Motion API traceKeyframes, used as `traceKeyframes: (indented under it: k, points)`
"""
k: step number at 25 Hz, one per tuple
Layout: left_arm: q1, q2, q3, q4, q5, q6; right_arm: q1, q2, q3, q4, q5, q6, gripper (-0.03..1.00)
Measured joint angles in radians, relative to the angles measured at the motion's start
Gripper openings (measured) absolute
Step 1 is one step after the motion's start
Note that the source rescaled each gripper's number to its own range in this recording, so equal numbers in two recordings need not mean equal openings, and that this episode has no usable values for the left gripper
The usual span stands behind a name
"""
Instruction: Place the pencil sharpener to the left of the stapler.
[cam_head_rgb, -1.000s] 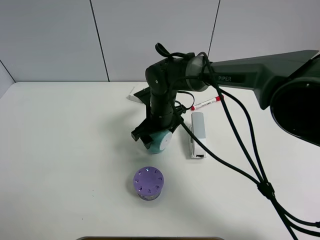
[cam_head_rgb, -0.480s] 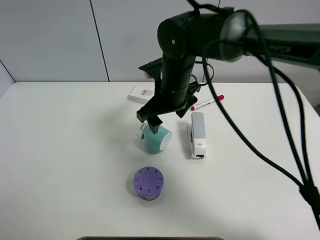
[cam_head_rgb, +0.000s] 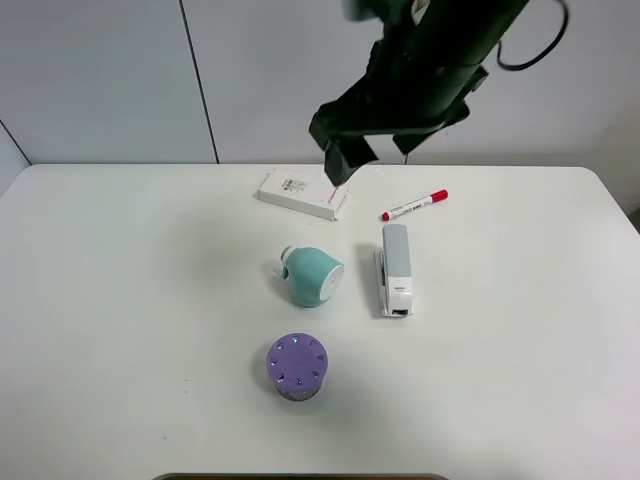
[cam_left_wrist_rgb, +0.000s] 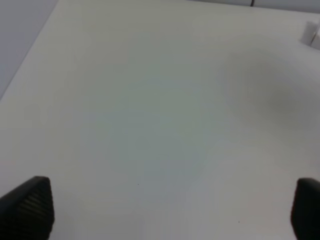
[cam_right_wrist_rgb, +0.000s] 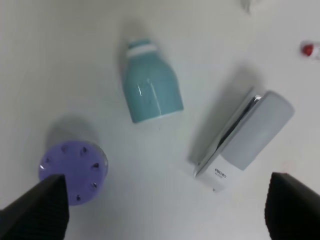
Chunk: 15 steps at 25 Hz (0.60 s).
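The teal pencil sharpener lies on its side on the white table, its white face toward the front right; the right wrist view also shows the sharpener. Just to its right lies the long grey-and-white stapler, seen from the wrist as the stapler, a small gap away. My right gripper hangs high above the back of the table, open and holding nothing, its fingers wide apart. My left gripper is open over bare table and does not show in the exterior view.
A purple cylinder with holes on top stands in front of the sharpener. A flat white box and a red-capped white marker lie behind the stapler. The table's left half is bare.
My right gripper has let go of the sharpener and risen up and back, away from the table. The sharpener stays lying left of the stapler.
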Motion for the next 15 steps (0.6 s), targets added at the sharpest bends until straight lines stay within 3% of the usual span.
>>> traceKeyframes:
  k: [6, 11, 15]
  points:
    - [0.0, 0.0, 0.0, 0.0, 0.0, 0.0, 0.0, -0.158, 0.0, -0.005, 0.002, 0.003, 0.8]
    - [0.0, 0.0, 0.0, 0.0, 0.0, 0.0, 0.0, -0.283, 0.009, -0.065, 0.002, 0.003, 0.8]
    - [0.0, 0.0, 0.0, 0.0, 0.0, 0.0, 0.0, -0.406, 0.121, -0.136, 0.002, 0.009, 0.8]
